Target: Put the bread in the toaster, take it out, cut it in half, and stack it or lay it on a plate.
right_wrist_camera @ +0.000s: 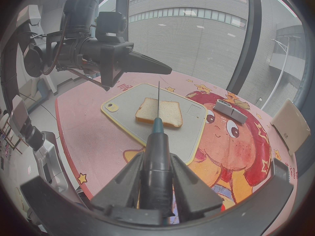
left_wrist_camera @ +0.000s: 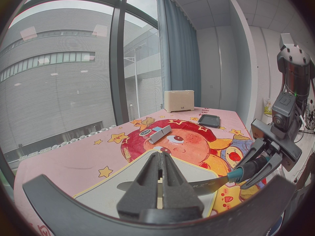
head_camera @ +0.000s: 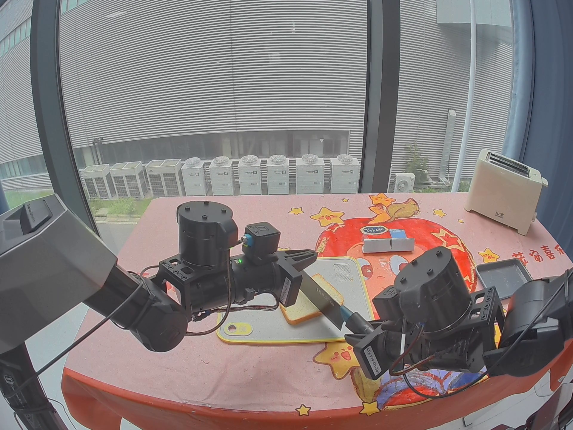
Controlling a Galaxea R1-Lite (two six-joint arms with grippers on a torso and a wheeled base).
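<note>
Head view: bread (head_camera: 310, 303) lay on cutting board (head_camera: 355, 288), 10 o'clock from right hand (head_camera: 361, 328).
Left wrist view: left hand (left_wrist_camera: 160, 158) pressed together, empty, above it.
Right wrist view: right hand clamped knife (right_wrist_camera: 157, 123); blade looked centred, so it should press straight down.

HEAD: you look forward and down across the table (head_camera: 250, 371) toward the window (head_camera: 209, 61) | LEFT WRIST: low, close, facing the toaster (left_wrist_camera: 178, 100) | RIGHT WRIST: low, close, sighting along the knife (right_wrist_camera: 157, 128) | SHARED: all show you the cutting board (head_camera: 358, 291).
</note>
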